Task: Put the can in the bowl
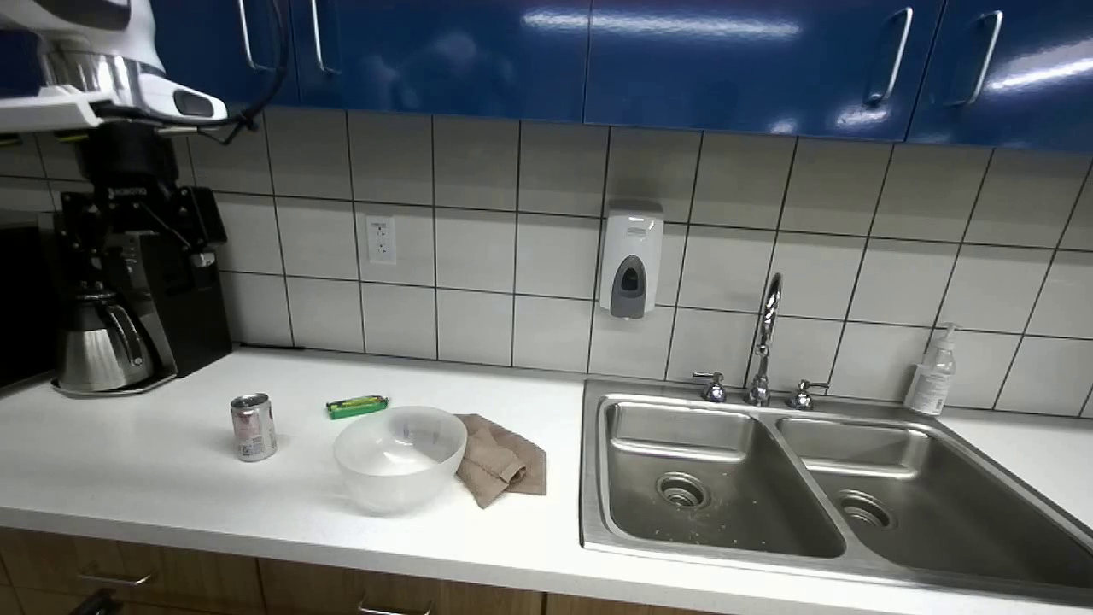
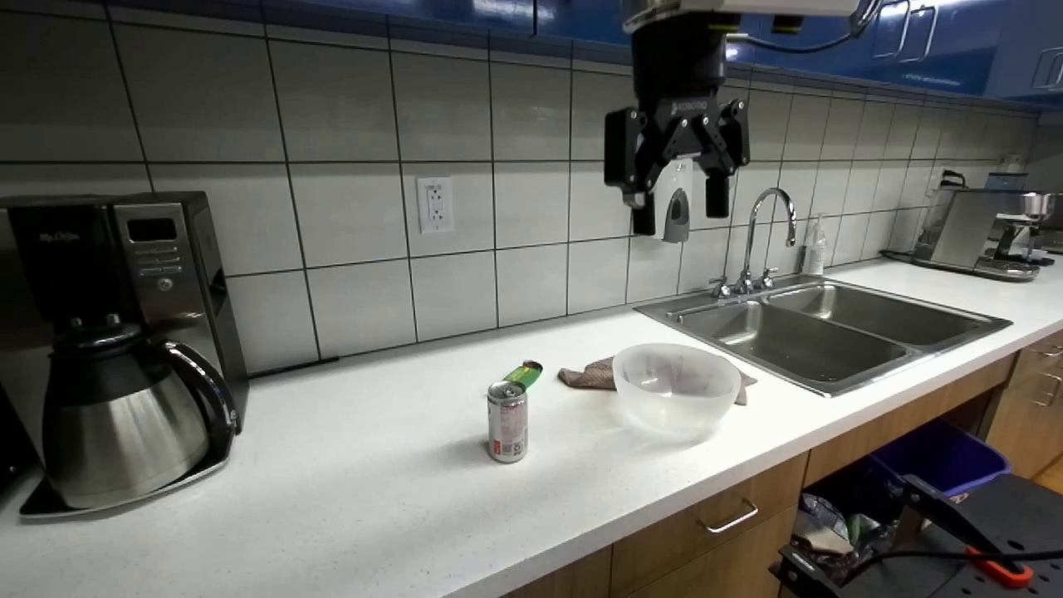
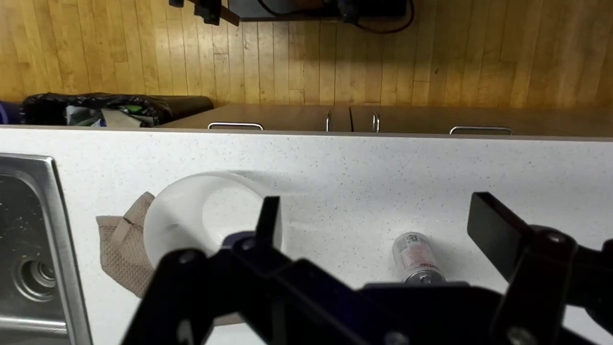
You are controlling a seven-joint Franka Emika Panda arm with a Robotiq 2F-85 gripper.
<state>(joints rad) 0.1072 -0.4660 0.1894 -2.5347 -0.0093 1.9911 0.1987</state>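
A small silver can with pink and red print stands upright on the white counter in both exterior views (image 1: 254, 429) (image 2: 507, 423). It also shows in the wrist view (image 3: 414, 255), between the fingers in the picture, its top end partly covered by the gripper body. A frosted, translucent bowl stands apart from the can in both exterior views (image 1: 397, 480) (image 2: 677, 403), and in the wrist view (image 3: 165, 225) at left, partly hidden by a finger. My gripper (image 1: 145, 265) (image 2: 681, 209) (image 3: 377, 218) is open and empty, high above the counter.
A brown cloth (image 1: 517, 453) lies against the bowl. A green packet (image 1: 357, 407) lies behind the can and bowl. A coffee maker with a steel carafe (image 2: 124, 423) stands at one end. A double sink (image 1: 726, 547) with a faucet (image 1: 766, 342) is beyond the bowl.
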